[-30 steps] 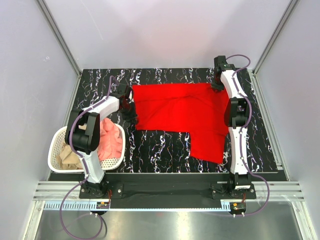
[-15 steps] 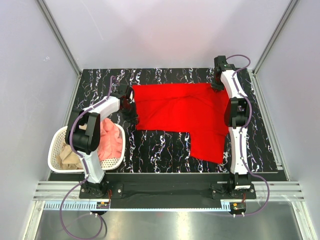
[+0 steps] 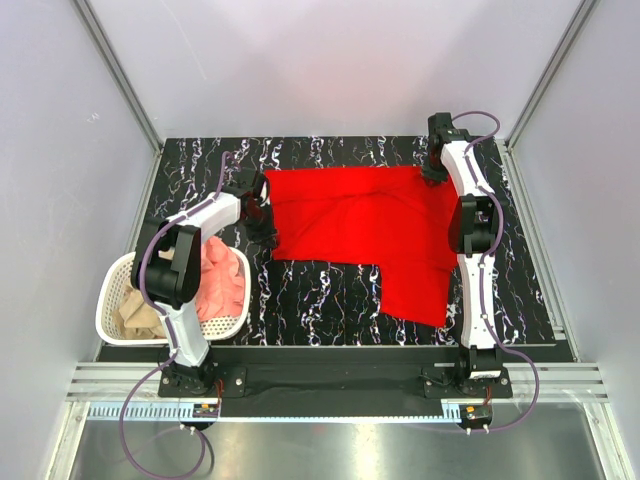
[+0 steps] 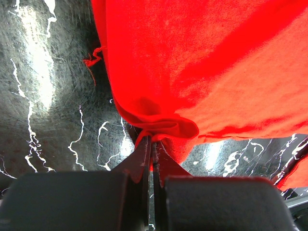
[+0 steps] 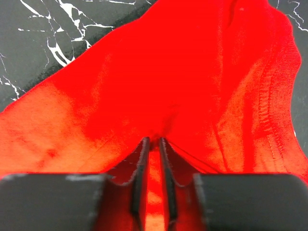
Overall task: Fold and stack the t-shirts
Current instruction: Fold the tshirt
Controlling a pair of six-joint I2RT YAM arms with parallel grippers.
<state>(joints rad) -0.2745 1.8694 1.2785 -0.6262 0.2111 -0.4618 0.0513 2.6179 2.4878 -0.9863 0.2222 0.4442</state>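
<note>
At the table's near-left corner stands a white perforated plastic laundry basket point(image 3: 103, 300). It holds a crumpled salmon-pink cloth t-shirt point(image 3: 222, 285) and a tan-beige cloth t-shirt point(image 3: 135, 315), neither folded yet.

Beyond it, the bright red cloth t-shirt point(image 3: 350, 215) lies spread on the black white-veined marble-pattern table point(image 3: 320, 290). Its long axis runs left to right across the middle, and one flap reaches toward the near edge on the right side.

The left end effector point(image 4: 153, 139) is clenched on a small bunched fold at the shirt's left edge. The cloth stretches away from it toward the right. The left arm rises from its base over the basket, elbow lifted, with its forearm angled toward the far right.

Farthest off, the right end effector point(image 5: 153, 144) sits near the table's far-right corner, its narrow jaws closing on red fabric at the shirt's far-right corner. The right arm is stretched almost straight along the right edge.

So the garment spans between the two grippers, the left holding its end and the right still closing on the other. The coming fold likely turns on carrying these edges across that left-right axis.
</note>
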